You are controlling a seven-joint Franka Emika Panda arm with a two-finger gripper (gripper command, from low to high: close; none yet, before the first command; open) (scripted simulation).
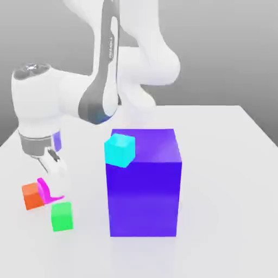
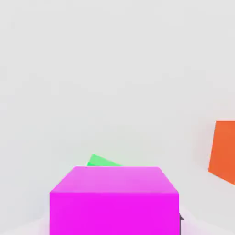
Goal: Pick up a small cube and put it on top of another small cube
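The small magenta-pink cube (image 1: pixel 42 188) is held in my gripper above the white table at the exterior view's left, between an orange cube (image 1: pixel 31 196) and a green cube (image 1: pixel 61 216). My gripper (image 1: pixel 50 178) hides most of it. In the hand view the magenta cube (image 2: pixel 114 200) looms very close, with the green cube (image 2: pixel 103 161) peeking out behind it and the orange cube (image 2: pixel 223 151) off to one side. A cyan cube (image 1: pixel 119 150) sits against the upper corner of the big blue-violet block (image 1: pixel 144 184).
The big blue-violet block stands tall in the middle of the table (image 1: pixel 228 179), to the exterior view's right of the small cubes. The arm's white links arch over the block from behind.
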